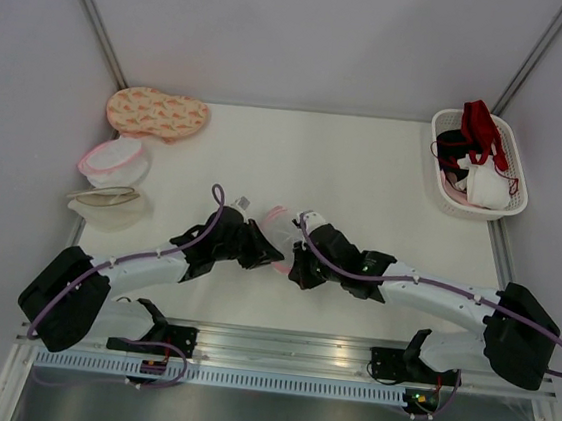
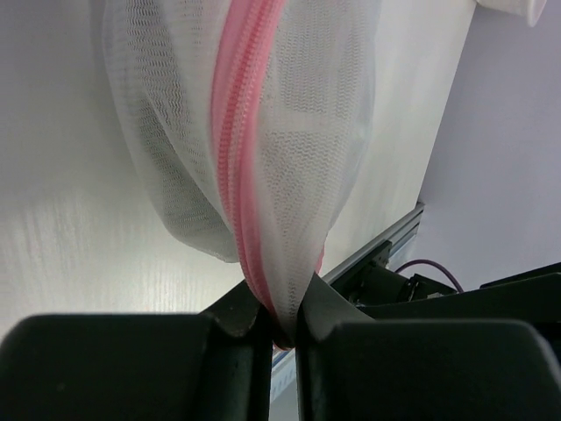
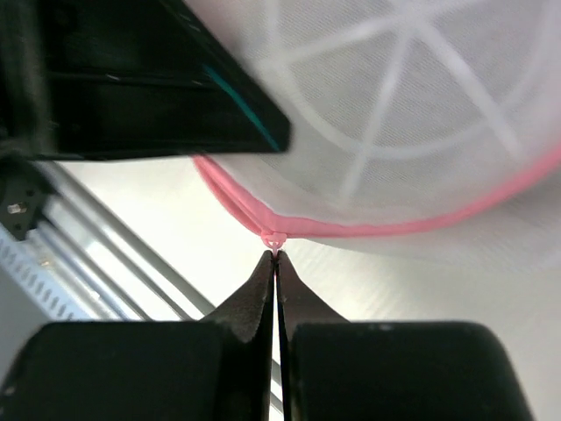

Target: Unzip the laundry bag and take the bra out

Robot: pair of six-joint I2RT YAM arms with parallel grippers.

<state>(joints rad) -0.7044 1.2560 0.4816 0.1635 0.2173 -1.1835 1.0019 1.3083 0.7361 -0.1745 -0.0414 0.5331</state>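
at mid-front of white table (image 1: 364, 189), grey walls (image 1: 310, 33) around, bag (image 1: 277, 228) is between grippers. left gripper (image 2: 280, 323) pinches its pink zip rim (image 2: 245, 132); right gripper (image 3: 275, 267) jaws pressed together at zip pull (image 3: 274, 237).

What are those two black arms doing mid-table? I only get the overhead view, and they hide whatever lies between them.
Observer: The left wrist camera shows the left gripper pinching the laundry bag at its pink zipper.
Operator: And the other arm?
Observer: In the right wrist camera, the right gripper is shut, with its tips at a small pink tab on the zipper. I cannot tell whether it holds the tab.
Operator: Is the bag unzipped?
Observer: Not on the stretch the left wrist camera shows. There the zipper runs closed down to the fingers.
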